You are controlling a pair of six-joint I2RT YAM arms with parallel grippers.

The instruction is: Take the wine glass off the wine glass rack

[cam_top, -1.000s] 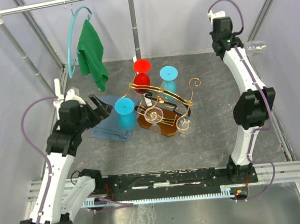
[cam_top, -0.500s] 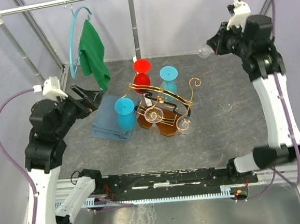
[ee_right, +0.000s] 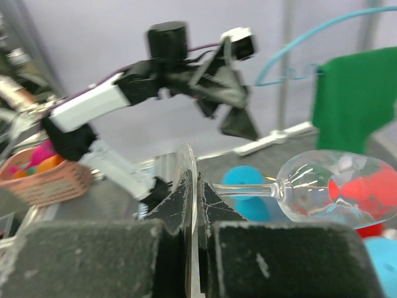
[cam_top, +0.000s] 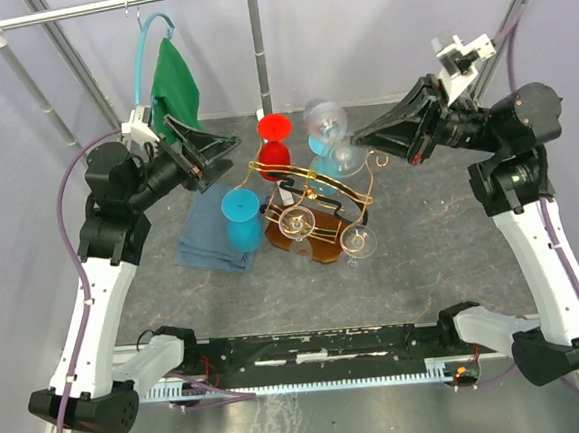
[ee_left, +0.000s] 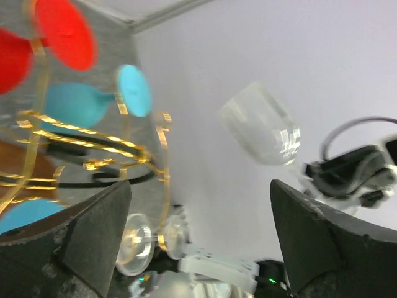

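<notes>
Clamping the wine glass [ee_right: 335, 186] by its foot, right gripper [ee_right: 193, 192] holds it sideways, likely clearing the rack [cam_top: 312, 187]; left gripper [ee_left: 200, 189] wide, empty.

R gripper [cam_top: 365, 152] held wine glass [cam_top: 322, 119] just past its tips, rack [cam_top: 312, 190] below; L gripper [cam_top: 226, 153] gaped opp., well apart.

White arms [cam_top: 91, 312], blk joints [cam_top: 117, 185], purple cables [cam_top: 63, 199]

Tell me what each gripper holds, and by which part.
Right gripper pinches the wine glass by the rim of its round foot. Left gripper is open, holding nothing.
</notes>
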